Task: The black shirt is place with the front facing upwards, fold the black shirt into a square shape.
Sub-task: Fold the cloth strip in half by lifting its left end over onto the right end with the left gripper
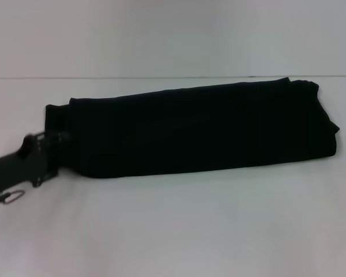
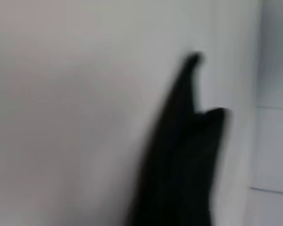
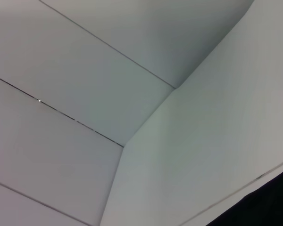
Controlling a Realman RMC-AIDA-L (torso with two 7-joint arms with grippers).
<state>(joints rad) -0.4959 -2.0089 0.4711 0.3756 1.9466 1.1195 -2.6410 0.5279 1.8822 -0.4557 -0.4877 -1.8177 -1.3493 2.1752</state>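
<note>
The left gripper (image 1: 56, 151) is half buried in the black shirt (image 1: 202, 130), its fingers hidden.

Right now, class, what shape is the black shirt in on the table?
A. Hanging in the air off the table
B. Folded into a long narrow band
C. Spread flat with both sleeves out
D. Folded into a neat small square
B: the shirt lies as a long band across the table, with the left pincer at its left end.

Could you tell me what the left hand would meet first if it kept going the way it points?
Probably the black shirt: the left hand sits at the shirt's left end, pointing along it.
</note>
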